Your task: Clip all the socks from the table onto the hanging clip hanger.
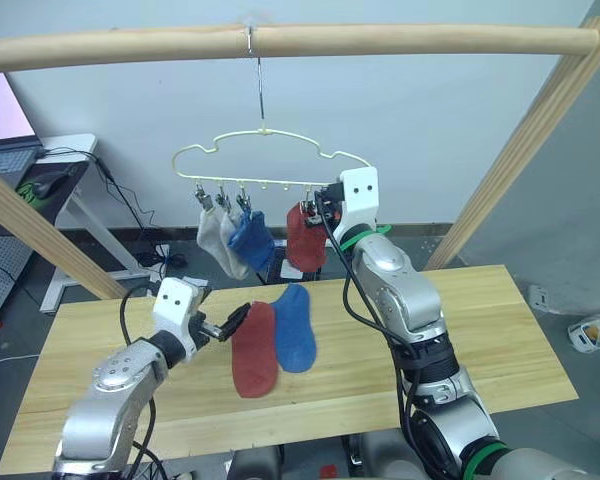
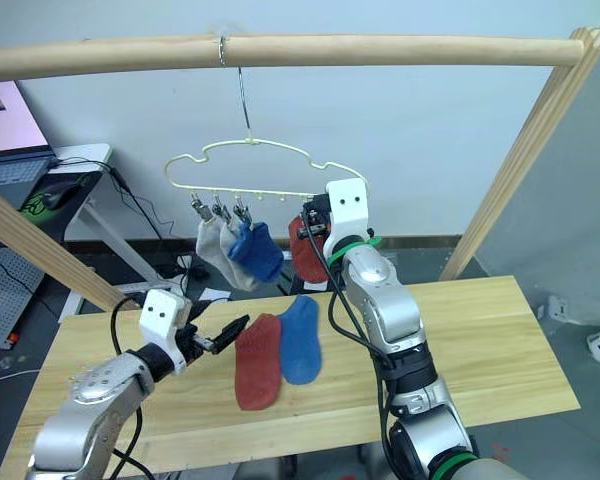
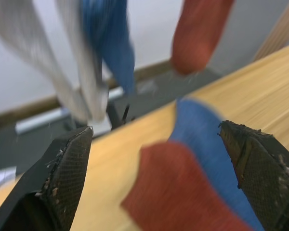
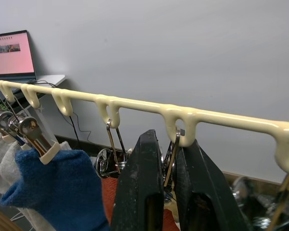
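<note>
Left end effector (image 1: 232, 322): two black fingers spread wide, low over the near-left part of the counter, tips just beside the cuff of the loose rust-red sock; holding nothing.
Counter (image 1: 500, 330): long top of pale wood planks, carrying the two socks not yet hung.
Loose rust-red ankle sock (image 1: 255, 350): soft fabric, lying flat near the counter's middle, toe toward the robot, touching the blue one along its side.
Loose blue ankle sock (image 1: 296, 328): flat, just to the right of the red one, a little farther back.
Step in hand (judged): four socks hang, two remain; the left arm looks set to pick up the red sock.
Next move (judged): closing the fingers on the red cuff alone, lifting it clear of the blue neighbour, and carrying it up to a free clip.
Right end effector (image 4: 167, 185): raised at the hanger's right part, black fingers nearly together around a thin metal clip wire below the bar; appears closed on that clip, beside the hung red sock.
Hung rust-red sock (image 1: 305, 240): dangling from a clip, next to the right end effector.
Hung blue sock (image 1: 251, 241): clipped left of it.
Two hung light grey socks (image 1: 216, 240): clipped leftmost, overlapping.
Thin pale-yellow wavy wire clip hanger (image 1: 270, 165): suspended by a metal hook from a thick wooden pole (image 1: 400, 40); some clips still empty.
</note>
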Controlling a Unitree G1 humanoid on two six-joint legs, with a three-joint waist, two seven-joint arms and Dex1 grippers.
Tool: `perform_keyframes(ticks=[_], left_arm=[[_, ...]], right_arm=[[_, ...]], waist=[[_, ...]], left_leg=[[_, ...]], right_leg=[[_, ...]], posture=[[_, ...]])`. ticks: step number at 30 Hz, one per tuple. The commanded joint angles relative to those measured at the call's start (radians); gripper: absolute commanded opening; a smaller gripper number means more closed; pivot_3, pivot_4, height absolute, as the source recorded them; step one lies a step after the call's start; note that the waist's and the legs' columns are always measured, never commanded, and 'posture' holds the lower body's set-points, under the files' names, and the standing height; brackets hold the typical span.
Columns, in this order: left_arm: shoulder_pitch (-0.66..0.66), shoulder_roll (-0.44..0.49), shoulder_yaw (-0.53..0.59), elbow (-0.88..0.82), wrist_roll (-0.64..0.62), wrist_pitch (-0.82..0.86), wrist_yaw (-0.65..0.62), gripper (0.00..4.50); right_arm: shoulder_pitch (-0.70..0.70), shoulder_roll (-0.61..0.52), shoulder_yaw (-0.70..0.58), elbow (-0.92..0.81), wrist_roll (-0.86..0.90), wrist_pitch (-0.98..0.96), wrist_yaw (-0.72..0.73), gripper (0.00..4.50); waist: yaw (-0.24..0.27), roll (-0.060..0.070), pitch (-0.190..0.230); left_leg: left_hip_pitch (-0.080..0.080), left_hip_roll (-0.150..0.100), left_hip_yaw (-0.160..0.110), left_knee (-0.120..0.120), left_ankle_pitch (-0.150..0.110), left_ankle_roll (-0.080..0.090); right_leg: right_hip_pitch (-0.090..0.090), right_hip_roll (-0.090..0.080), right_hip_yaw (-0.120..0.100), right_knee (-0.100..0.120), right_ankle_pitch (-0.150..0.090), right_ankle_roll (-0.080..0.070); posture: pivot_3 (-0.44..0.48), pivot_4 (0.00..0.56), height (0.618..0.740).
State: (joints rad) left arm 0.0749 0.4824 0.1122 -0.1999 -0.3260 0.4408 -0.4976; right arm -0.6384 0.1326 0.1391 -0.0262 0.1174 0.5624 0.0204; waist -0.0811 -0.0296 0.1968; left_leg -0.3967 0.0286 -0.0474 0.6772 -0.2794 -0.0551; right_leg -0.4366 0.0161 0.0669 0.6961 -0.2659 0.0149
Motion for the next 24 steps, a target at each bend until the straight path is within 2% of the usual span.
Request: perform_keyframes(ticks=[1,10,11,16,24], left_arm=[[-0.044,-0.024,-0.041,0.116,0.042,-0.047,-0.01,4.5],[-0.158,-0.063,-0.089,0.382,0.124,-0.104,-0.016,4.5],[-0.161,-0.066,-0.098,0.393,0.13,-0.101,-0.023,4.11],[-0.158,-0.081,-0.121,0.421,0.148,-0.085,-0.028,2.75],[-0.155,-0.076,-0.154,0.434,0.195,-0.09,-0.036,0.94]], right_arm=[[-0.019,0.018,0.006,-0.073,0.003,0.005,0.001,0.0],[-0.007,0.016,0.008,-0.099,0.0,0.035,0.003,0.0],[-0.007,0.016,0.008,-0.1,-0.001,0.037,0.003,0.0],[-0.007,0.02,0.007,-0.104,-0.001,0.043,0.001,0.0],[-0.006,0.026,0.009,-0.106,0.001,0.046,0.001,0.0]], waist=[[-0.002,0.0,0.0],[-0.006,0.0,0.0],[-0.007,0.0,0.0],[-0.007,0.0,0.001],[-0.007,0.001,0.001]], left_leg=[[0.0,0.0,0.0,0.0,0.0,0.0],[0.0,0.001,-0.001,-0.001,0.0,0.0],[-0.001,0.001,-0.001,-0.001,0.0,0.0],[-0.001,0.001,-0.002,-0.001,0.0,0.0],[0.0,0.001,-0.002,-0.001,0.0,0.0]], right_leg=[[0.0,0.0,-0.001,0.0,0.0,0.0],[-0.001,0.0,-0.001,0.0,0.0,0.0],[-0.001,0.0,-0.001,0.0,0.0,0.0],[-0.001,-0.002,-0.001,0.0,0.0,0.0],[0.0,-0.002,-0.001,0.0,0.0,0.0]], posture=[[-0.056,0.202,0.74],[-0.073,0.208,0.74],[-0.076,0.211,0.74],[-0.08,0.212,0.74],[-0.08,0.212,0.74]])
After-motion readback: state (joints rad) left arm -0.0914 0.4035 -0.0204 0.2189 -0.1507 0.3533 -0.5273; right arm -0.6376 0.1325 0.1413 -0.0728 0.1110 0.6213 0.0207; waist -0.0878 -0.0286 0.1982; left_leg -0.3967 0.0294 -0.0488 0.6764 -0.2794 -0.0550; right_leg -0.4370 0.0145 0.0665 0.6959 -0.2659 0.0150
